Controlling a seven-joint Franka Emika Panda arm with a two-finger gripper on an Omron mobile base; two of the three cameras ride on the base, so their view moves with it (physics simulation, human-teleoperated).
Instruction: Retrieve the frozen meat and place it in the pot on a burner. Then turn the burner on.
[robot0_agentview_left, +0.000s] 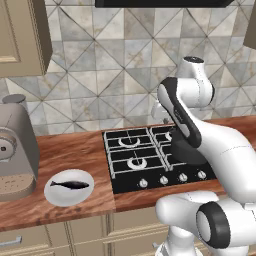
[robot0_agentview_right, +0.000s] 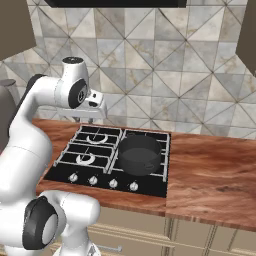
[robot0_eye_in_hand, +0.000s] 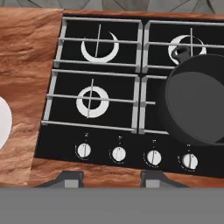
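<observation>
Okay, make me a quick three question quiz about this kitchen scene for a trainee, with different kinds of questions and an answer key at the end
1. True or false: the frozen meat already lies in the pot.
2. How many knobs line the cooktop's front edge? A) three B) four C) six
3. Fill in: the fish rests on a white ____ on the wooden counter.

Key:
1. False; the pot is empty, seen in the hand view.
2. B.
3. plate, left of the cooktop, near the coffee machine.
</observation>
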